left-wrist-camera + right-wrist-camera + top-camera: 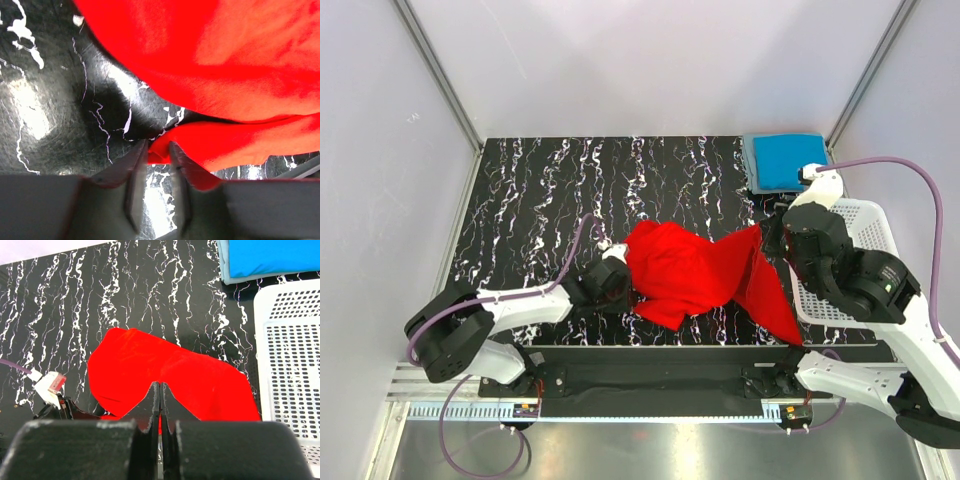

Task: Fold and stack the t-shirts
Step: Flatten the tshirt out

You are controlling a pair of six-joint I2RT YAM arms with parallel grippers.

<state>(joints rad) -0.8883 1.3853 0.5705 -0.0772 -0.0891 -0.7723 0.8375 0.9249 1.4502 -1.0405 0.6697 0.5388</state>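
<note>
The bright red t-shirt (pixel 685 270) lies crumpled in the middle of the black marbled table (pixel 530 210). Its right side rises up to my right gripper (pixel 767 235), which is shut on the cloth. In the right wrist view the fingers (pixel 160 385) are pressed together with red t-shirt (pixel 200 385) spread below and a strip of red in the slit. My left gripper (pixel 617 283) sits low at the shirt's left edge. Its jaws (pixel 157 147) stand a little apart, with a red hem (pixel 162 145) between the tips. A folded bright blue t-shirt (pixel 785 160) rests on a grey-blue one (pixel 750 168) at the back right.
A white mesh basket (pixel 860 215) stands at the table's right edge, under my right arm, also seen in the right wrist view as the basket (pixel 290 340). The folded stack (pixel 270 257) lies just behind it. White walls enclose the table.
</note>
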